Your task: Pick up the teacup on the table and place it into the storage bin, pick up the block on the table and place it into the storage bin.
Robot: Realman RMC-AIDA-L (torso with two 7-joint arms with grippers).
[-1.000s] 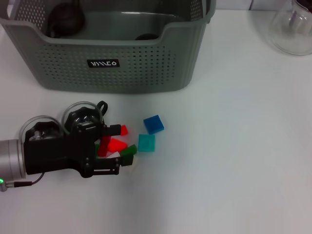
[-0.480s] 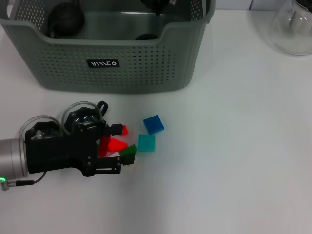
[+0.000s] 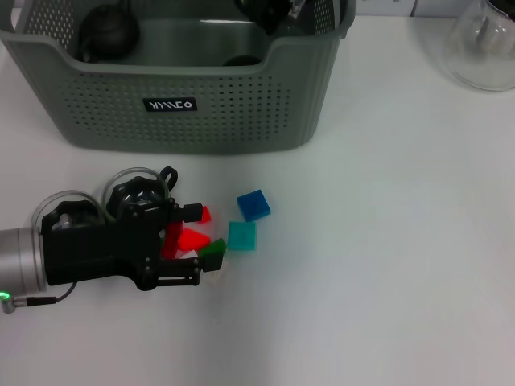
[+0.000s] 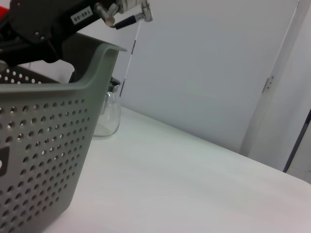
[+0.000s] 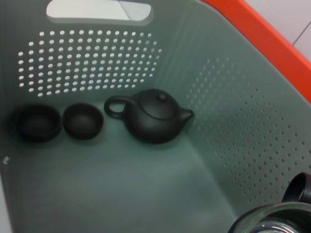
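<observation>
Since a second ago, the right gripper (image 3: 269, 14) has come into view over the back rim of the perforated grey-green plastic storage bin (image 3: 201, 104); whether its claw is apart or together cannot be told. Inside sit a dark rounded teapot (image 5: 154, 115) and two small dark teacups (image 5: 83, 121). The left gripper (image 3: 187, 245), fingers apart, hovers above a glossy red block (image 3: 191, 239) on the smooth white table (image 3: 386, 241).

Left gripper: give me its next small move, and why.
Probably stay still, open, while the right gripper works. The left gripper hangs open above the table with the red block below its jaws, nothing gripped yet. The right gripper hangs over the storage bin.
</observation>
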